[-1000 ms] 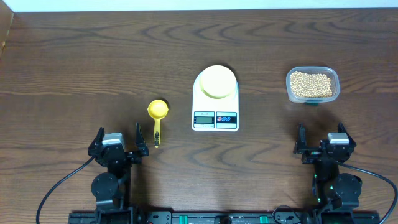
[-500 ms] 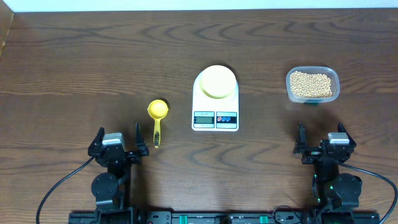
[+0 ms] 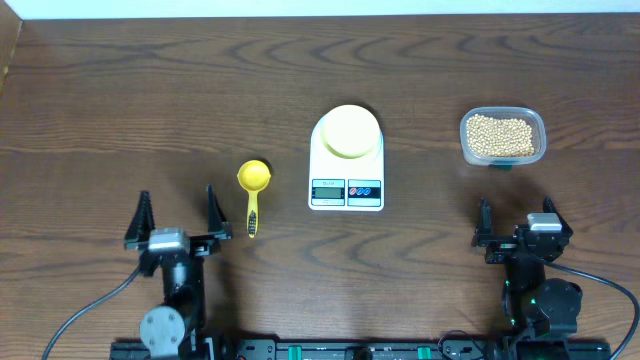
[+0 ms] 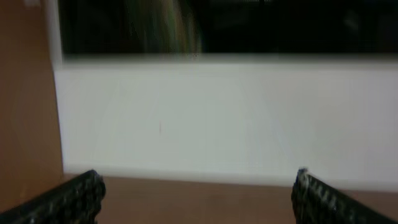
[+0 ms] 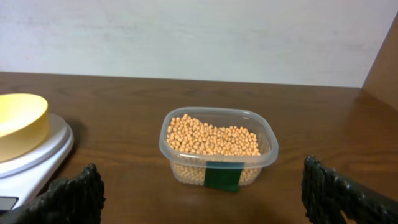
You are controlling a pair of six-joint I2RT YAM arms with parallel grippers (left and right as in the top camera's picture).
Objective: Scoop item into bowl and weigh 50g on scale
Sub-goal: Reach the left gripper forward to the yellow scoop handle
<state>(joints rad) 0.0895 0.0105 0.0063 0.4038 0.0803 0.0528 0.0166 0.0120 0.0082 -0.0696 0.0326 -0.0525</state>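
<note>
The beige beans (image 3: 501, 134) fill a clear plastic tub (image 3: 537, 125) at the right; they also show in the right wrist view (image 5: 211, 138). The pale yellow bowl (image 3: 350, 130) sits on the white scale (image 3: 346, 190) at the table's middle, and the bowl (image 5: 18, 121) and scale (image 5: 37, 155) also show at the left of the right wrist view. A yellow scoop (image 3: 253, 180) lies left of the scale. My left gripper (image 3: 177, 214) is open and empty near the front edge, left of the scoop's handle. My right gripper (image 3: 516, 224) is open and empty in front of the tub.
The left wrist view is blurred and shows the far table edge and a white wall (image 4: 205, 112). The tub carries a green label (image 5: 224, 176) on its near side. The table's front edge lies just behind both arm bases.
My left gripper has risen and shifted a little left and away from its base. The right arm, scoop, bowl, scale and tub have not moved.
</note>
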